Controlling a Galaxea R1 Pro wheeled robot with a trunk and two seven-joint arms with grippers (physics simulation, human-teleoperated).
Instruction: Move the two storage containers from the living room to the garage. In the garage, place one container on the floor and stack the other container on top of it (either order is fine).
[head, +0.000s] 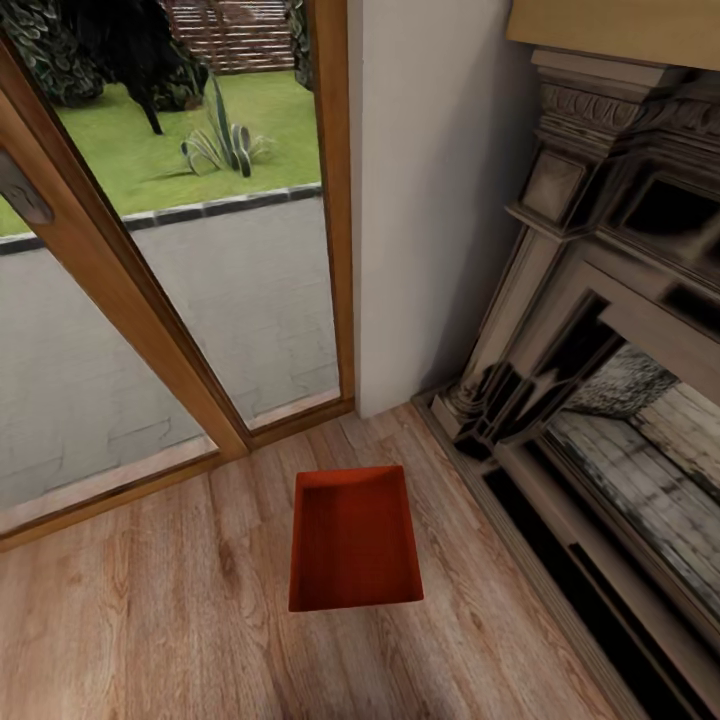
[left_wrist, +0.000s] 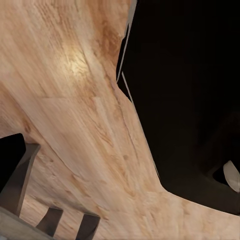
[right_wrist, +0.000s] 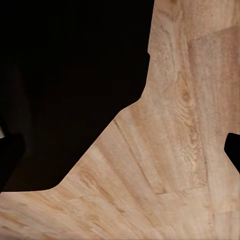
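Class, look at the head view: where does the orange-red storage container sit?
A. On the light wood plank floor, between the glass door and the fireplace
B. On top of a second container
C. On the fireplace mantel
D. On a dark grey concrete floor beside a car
A. The storage container rests open side up on the wood plank floor, with the wood-framed glass door behind it and the fireplace to its right.
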